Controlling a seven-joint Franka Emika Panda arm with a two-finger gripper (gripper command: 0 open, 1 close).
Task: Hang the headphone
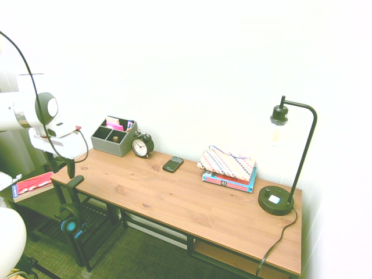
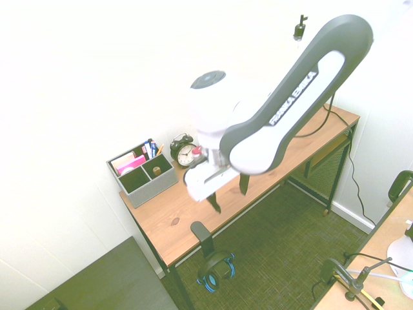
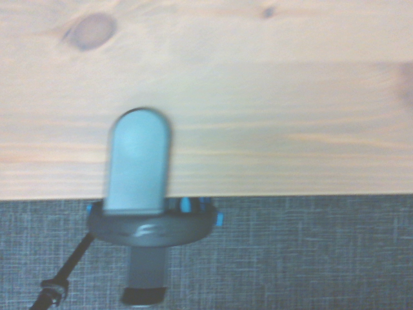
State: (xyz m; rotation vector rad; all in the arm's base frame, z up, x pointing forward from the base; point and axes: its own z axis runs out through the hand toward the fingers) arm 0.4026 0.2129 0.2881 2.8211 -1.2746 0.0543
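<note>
The headphone (image 1: 71,224) hangs by its black headband from a black hook (image 1: 74,181) clamped to the wooden desk's (image 1: 192,197) left end. Its blue-and-black ear cups dangle below the desk edge. The second exterior view shows the headphone (image 2: 215,271) under the hook (image 2: 201,234). My gripper (image 2: 229,194) hovers above the hook, open, with nothing between its fingers. In the first exterior view the gripper (image 1: 63,168) is just above the desk corner. The wrist view looks down on the hook (image 3: 137,161) with the headband (image 3: 151,227) beneath it.
A grey organizer (image 1: 113,136) and a round black alarm clock (image 1: 141,145) stand at the back left. A phone (image 1: 172,164), a folded cloth on books (image 1: 228,170) and a black lamp (image 1: 278,199) sit further right. A red book (image 1: 32,185) lies on a low shelf.
</note>
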